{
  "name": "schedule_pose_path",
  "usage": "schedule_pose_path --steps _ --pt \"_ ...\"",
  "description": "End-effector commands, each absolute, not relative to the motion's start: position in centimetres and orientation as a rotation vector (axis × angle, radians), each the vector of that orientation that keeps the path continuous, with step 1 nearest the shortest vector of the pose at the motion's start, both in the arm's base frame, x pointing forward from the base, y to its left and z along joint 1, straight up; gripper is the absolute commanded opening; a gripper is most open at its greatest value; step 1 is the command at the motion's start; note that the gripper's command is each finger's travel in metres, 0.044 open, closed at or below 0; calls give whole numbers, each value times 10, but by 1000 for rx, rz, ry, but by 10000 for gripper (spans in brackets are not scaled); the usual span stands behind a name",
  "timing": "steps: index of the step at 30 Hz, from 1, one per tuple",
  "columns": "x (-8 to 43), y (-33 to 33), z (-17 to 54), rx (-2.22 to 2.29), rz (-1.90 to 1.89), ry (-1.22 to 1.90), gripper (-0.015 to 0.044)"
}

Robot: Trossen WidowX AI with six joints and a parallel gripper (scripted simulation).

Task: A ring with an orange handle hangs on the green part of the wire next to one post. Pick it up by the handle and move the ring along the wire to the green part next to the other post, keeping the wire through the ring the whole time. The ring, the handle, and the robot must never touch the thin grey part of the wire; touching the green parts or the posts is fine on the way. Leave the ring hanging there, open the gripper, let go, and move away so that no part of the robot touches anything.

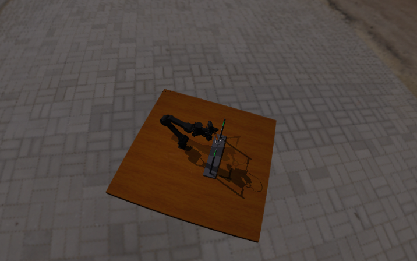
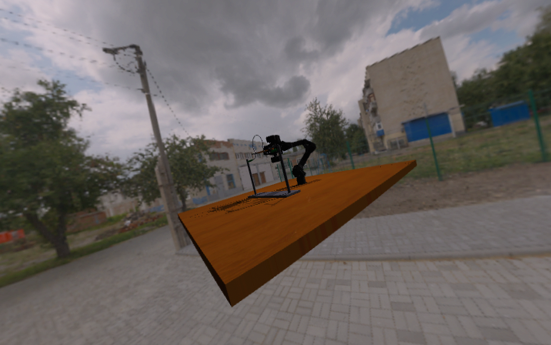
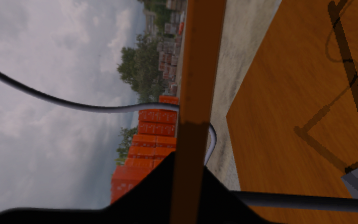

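My gripper (image 1: 214, 131) (image 2: 265, 152) (image 3: 181, 159) is shut on the orange handle (image 1: 216, 137) (image 2: 258, 152) (image 3: 201, 60), which points away from the arm. The pale ring (image 1: 217, 139) is at the handle's far end, between the two green parts as seen in the top view. It is out of view or hidden in the wrist view. One green part (image 1: 223, 123) is by the far post; the other green part (image 1: 215, 152) is by the near post (image 1: 211, 166). The thin grey wire (image 3: 100, 109) passes behind the handle in the wrist view. Whether it runs through the ring or touches it, I cannot tell.
The posts stand on a grey base (image 1: 216, 159) on the wooden table (image 1: 159, 175) (image 2: 308, 219). In the exterior view the wire's loop rises above the posts, beside the gripper. A dark bar, seemingly a post (image 3: 300, 200), crosses the wrist view's lower right. Shadows fall beyond the base.
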State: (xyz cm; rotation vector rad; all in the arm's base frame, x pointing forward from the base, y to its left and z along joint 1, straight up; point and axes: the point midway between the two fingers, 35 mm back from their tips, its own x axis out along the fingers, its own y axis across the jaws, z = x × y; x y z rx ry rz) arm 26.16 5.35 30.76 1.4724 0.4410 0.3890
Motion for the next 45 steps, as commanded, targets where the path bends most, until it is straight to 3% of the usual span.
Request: schedule_pose_path --steps 1,23,45 --pt "260 54 319 1513 411 431 -150" --pt "260 47 362 1718 458 415 -150" --pt "260 46 359 1503 389 452 -150"
